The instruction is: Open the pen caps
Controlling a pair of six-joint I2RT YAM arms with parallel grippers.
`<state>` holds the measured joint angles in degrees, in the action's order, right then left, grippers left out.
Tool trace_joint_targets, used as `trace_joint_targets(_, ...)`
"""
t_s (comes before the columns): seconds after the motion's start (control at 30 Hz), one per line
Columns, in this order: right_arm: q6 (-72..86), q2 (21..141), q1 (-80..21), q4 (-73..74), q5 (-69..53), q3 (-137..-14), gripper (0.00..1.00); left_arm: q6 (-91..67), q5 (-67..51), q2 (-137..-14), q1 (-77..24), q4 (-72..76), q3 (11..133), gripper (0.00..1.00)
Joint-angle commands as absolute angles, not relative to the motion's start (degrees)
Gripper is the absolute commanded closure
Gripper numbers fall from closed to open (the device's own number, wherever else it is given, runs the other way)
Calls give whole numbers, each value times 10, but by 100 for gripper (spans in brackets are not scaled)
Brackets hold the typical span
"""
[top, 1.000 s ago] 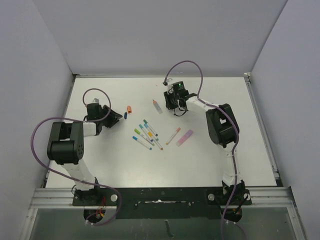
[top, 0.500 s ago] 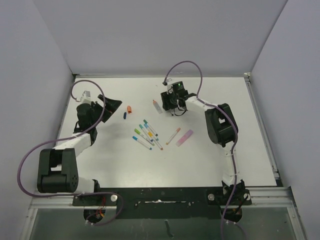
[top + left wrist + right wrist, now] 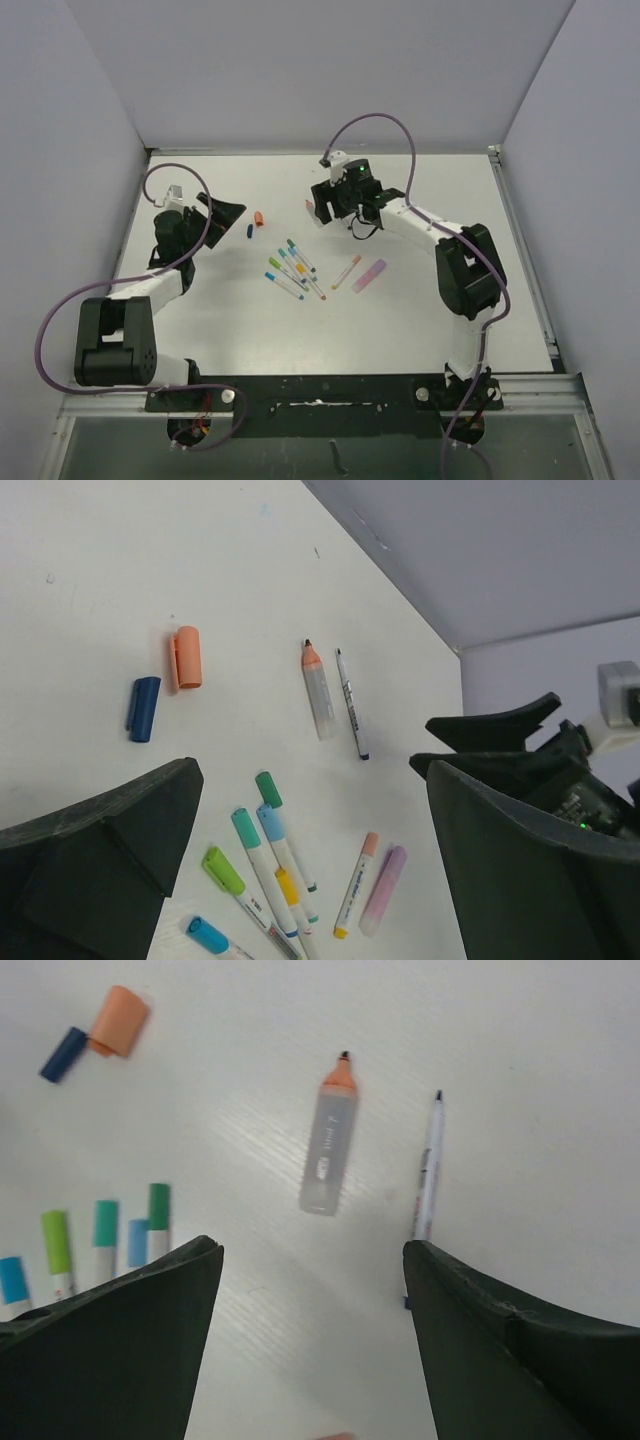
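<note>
Currently both grippers hang above the table [image 3: 210,320] with nothing held. My left arm [image 3: 150,288] is folded at the near-left corner, with the forearm running up the left side. The wrist is turned so the left gripper [image 3: 310,766] points right and looks down at a slant. Its fingers [image 3: 110,850] are spread wide, the cluster of capped pens showing between them. My right arm [image 3: 462,268] rises from its base to an elbow over the right half, then the forearm reaches up-left to the far middle. The right gripper [image 3: 312,1248] points down at the table, fingers [image 3: 110,1340] also spread, pinching nothing. Two pen caps already lie loose: the orange cap [image 3: 186,657] and the navy cap [image 3: 144,708], just beside each other, in front of my left gripper. Under my right gripper lie an uncapped highlighter [image 3: 330,1145] with an orange tip and an uncapped thin pen [image 3: 428,1165], side by side, not touching. The other caps sit on their white pens in a cluster [image 3: 292,268] at mid-table, lying roughly parallel: dark green cap [image 3: 268,788], teal cap [image 3: 246,827], light blue cap [image 3: 271,821], lime cap [image 3: 223,869], yellow cap [image 3: 287,885], blue cap [image 3: 208,935]. Right of the cluster lie an orange-ended pen [image 3: 357,883] and a lilac marker [image 3: 384,888], close together. I can't tell if those two are capped.
</note>
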<state>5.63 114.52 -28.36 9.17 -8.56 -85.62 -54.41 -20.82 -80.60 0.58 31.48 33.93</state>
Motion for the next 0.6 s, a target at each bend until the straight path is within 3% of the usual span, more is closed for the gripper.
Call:
trace_joint_targets(0.0,32,1093,-345,110,-69,-829,25,-537,-222,-817,7,325,364,2)
trace_joint_targets(0.57,30,1131,-404,118,-33,-790,32,-540,-229,-828,7,333,354,2)
